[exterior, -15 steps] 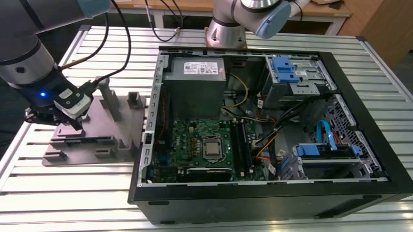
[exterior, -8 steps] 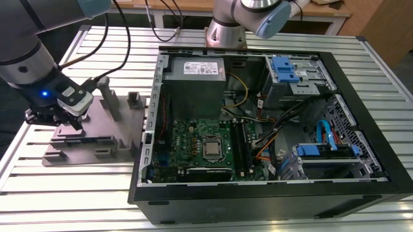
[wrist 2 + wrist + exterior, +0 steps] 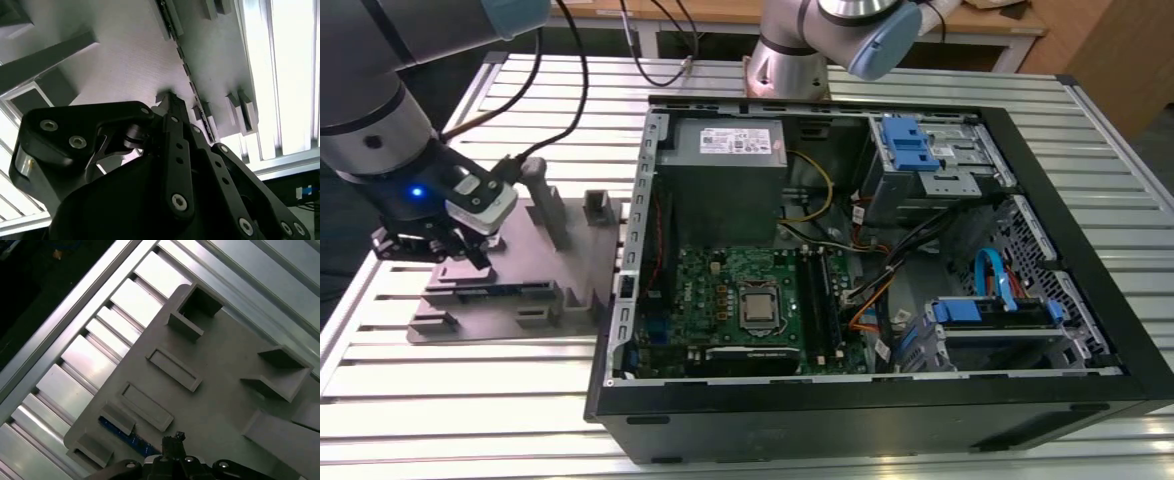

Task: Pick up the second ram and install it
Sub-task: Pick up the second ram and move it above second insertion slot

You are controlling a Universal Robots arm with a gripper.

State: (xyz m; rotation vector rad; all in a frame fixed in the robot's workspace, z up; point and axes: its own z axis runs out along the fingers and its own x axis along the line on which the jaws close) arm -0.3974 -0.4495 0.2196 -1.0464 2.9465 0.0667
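None of the install looks done to me. In the exterior view I have the claw (image 3: 434, 248) low over the grey fixture plate (image 3: 554, 270). The plate lies on the slatted surface (image 3: 454, 400), to the exterior view's left of the open computer case (image 3: 854, 430). The motherboard (image 3: 720, 290) inside the case is well apart from the claw, so by my judgement the carry and the seating are both left to do.

In the second wrist view the second ram (image 3: 186, 70) shows as a thin strip seen on edge. It stands in a slot of the fixture plate (image 3: 125, 55) and runs past the tip of the claw (image 3: 167, 97). The tip is just beside the strip. I cannot tell whether it touches the strip, but the claw is closed.

In the first wrist view the second ram (image 3: 125, 434) is a dark bluish strip between low grey blocks near the edge of the fixture plate (image 3: 225, 370). The claw (image 3: 175, 437) is near one end of it. I read this as the pick-up stage, with the stick seated in its holder and not lifted.
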